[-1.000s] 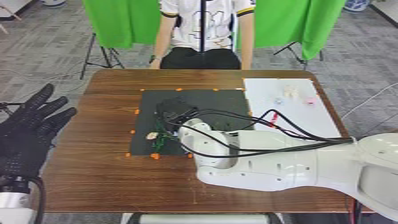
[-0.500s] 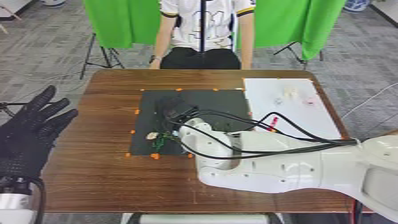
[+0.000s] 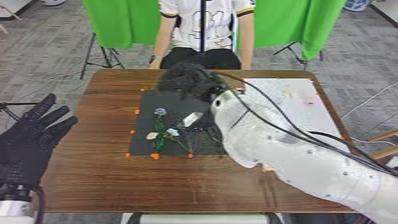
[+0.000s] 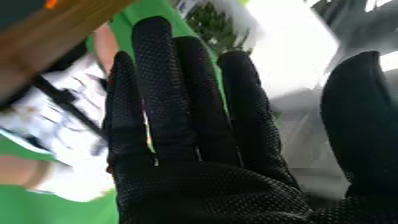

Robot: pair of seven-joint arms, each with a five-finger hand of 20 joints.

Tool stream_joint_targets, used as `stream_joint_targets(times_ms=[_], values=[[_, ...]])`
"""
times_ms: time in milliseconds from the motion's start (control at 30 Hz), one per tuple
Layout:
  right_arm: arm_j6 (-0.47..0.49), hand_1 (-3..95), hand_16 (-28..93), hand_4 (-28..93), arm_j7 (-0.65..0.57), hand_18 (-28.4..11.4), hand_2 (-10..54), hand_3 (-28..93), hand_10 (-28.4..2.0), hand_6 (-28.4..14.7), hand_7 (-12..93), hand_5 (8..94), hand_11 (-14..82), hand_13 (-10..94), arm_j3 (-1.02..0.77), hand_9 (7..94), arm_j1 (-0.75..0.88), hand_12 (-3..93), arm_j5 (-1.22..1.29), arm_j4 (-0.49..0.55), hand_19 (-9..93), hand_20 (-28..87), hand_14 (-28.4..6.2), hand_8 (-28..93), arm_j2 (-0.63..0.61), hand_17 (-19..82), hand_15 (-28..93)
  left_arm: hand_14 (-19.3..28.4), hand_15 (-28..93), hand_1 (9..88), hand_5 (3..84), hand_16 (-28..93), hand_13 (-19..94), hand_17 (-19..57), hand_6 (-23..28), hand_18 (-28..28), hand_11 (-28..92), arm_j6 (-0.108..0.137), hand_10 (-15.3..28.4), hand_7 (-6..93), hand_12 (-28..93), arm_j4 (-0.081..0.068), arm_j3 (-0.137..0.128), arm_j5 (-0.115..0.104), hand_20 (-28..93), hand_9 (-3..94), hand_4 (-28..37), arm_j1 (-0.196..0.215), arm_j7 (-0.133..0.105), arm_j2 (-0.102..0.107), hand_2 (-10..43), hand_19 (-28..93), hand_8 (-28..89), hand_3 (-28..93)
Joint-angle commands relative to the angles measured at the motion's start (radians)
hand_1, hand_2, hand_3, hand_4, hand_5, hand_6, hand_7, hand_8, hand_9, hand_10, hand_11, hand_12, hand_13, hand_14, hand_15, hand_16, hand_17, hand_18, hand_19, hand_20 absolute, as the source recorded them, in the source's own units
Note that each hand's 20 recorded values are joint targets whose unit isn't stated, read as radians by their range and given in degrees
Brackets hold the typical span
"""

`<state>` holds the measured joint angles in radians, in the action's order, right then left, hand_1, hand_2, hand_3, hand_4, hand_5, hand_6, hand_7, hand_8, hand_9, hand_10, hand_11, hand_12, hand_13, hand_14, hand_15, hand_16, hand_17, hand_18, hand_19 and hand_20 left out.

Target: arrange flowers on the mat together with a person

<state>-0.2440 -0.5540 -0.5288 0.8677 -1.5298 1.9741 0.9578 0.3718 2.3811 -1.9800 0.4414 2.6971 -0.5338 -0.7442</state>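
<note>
R robot hand [image 3: 188, 82] wide: fingers [image 4: 160, 90] straight, thumb [image 4: 364, 115] well apart, hand over far edge of blk mat [image 3: 182, 106]. Flwrs [image 3: 172, 132] on blk mat, robot side of R hand, pale heads, grn stems. Wht mat [image 3: 322, 119] right of same hand, small pink flwr [image 3: 309, 102] on it. L robot hand [image 3: 25, 142] by table [image 3: 98, 175] L edge, fingers straight, spread.
</note>
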Motion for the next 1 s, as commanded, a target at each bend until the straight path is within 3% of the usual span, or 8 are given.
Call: stream_joint_targets(times_ms=[33, 133, 400, 567, 733, 767, 900, 1000], values=[[-0.084, 26.0, 12, -25, 0.082, -22.8, -0.1, 71, -16.4, 0.1, 14, 54.2, 16.7, 56, -0.371, 60.1, 0.415, 14.7, 0.228, 0.058, 65, 9, -16.0, -12, -0.130, 18, 50, 21.8, 42, 19.9, 32.9, -5, 20, -9.2, 5.4, 17.0, 16, 0.020, 14.6, 8.6, 12, 0.006, 0.004, -0.011, 16, 30.6, -26.4, 0.030, -0.018, -0.016, 6.6, 35, -8, 76], [-0.103, 25.5, 12, -25, 0.080, -22.7, 0.3, 72, -16.8, 0.1, 14, 53.9, 16.6, 55, -0.490, 59.1, 0.496, 14.7, 0.320, 0.069, 64, 9, -16.7, -12, -0.106, 17, 50, 21.9, 42, 19.8, 32.9, -5, 20, -9.2, 5.3, 17.0, 16, 0.028, 14.7, 8.7, 12, 0.003, 0.011, -0.025, 16, 30.5, -26.5, 0.031, -0.034, -0.007, 6.6, 35, -8, 76], [-0.177, 24.8, 10, -25, 0.179, -22.9, 0.7, 72, -17.2, 0.1, 14, 53.4, 16.3, 53, -0.681, 57.9, 0.655, 14.5, 0.470, 0.105, 63, 10, -17.3, -12, -0.110, 16, 50, 21.5, 41, 19.7, 32.7, -4, 20, -9.1, 5.0, 16.9, 15, 0.033, 14.4, 8.6, 12, -0.003, 0.036, -0.034, 16, 30.1, -26.9, -0.003, -0.037, 0.017, 6.6, 35, -8, 76], [-0.224, 24.8, 10, -25, 0.336, -23.1, 0.8, 72, -17.0, 0.5, 14, 53.0, 15.8, 51, -0.747, 56.6, 0.737, 14.5, 0.609, 0.102, 60, 10, -17.2, -12, -0.131, 14, 50, 21.4, 41, 19.7, 32.6, -4, 20, -9.0, 4.8, 16.9, 15, 0.032, 14.3, 8.7, 12, -0.004, 0.042, -0.022, 16, 30.0, -27.0, -0.017, -0.026, -0.001, 6.7, 35, -8, 76], [-0.231, 24.9, 10, -25, 0.334, -22.8, 1.1, 73, -17.0, 0.7, 14, 53.0, 15.7, 50, -0.767, 55.7, 0.766, 14.6, 0.603, 0.104, 59, 11, -17.4, -12, -0.138, 13, 49, 21.4, 41, 19.5, 32.5, -4, 20, -9.1, 4.8, 16.9, 15, 0.027, 14.3, 8.6, 12, -0.006, 0.051, -0.007, 16, 30.0, -27.1, -0.027, -0.013, -0.031, 6.6, 35, -8, 76], [-0.223, 24.9, 10, -25, 0.338, -22.8, 1.1, 73, -17.0, 0.7, 14, 53.1, 15.7, 50, -0.769, 55.6, 0.770, 14.7, 0.606, 0.103, 58, 11, -17.4, -12, -0.140, 13, 49, 21.4, 41, 19.5, 32.5, -4, 20, -9.1, 4.7, 16.9, 15, 0.030, 14.4, 8.7, 12, -0.008, 0.052, -0.019, 16, 30.0, -27.2, -0.022, -0.027, -0.018, 6.7, 35, -8, 76], [-0.206, 24.7, 10, -25, 0.345, -22.9, 1.3, 73, -17.0, 0.7, 14, 52.9, 15.6, 49, -0.783, 55.5, 0.792, 14.6, 0.630, 0.104, 58, 12, -17.4, -12, -0.138, 13, 49, 21.5, 41, 19.5, 32.4, -4, 20, -9.1, 4.7, 17.0, 16, 0.033, 14.5, 8.7, 12, -0.012, 0.063, -0.024, 16, 30.4, -27.2, -0.034, -0.029, -0.012, 6.7, 35, -8, 76], [-0.194, 24.6, 11, -26, 0.348, -22.9, 1.4, 73, -17.0, 0.7, 14, 52.8, 15.7, 49, -0.790, 55.6, 0.802, 14.6, 0.633, 0.104, 58, 12, -17.4, -12, -0.138, 13, 49, 21.6, 41, 19.5, 32.3, -4, 20, -9.1, 4.7, 16.9, 16, 0.027, 14.6, 8.7, 12, -0.012, 0.068, -0.010, 16, 30.5, -27.1, -0.045, -0.009, -0.030, 6.7, 35, -8, 76]])
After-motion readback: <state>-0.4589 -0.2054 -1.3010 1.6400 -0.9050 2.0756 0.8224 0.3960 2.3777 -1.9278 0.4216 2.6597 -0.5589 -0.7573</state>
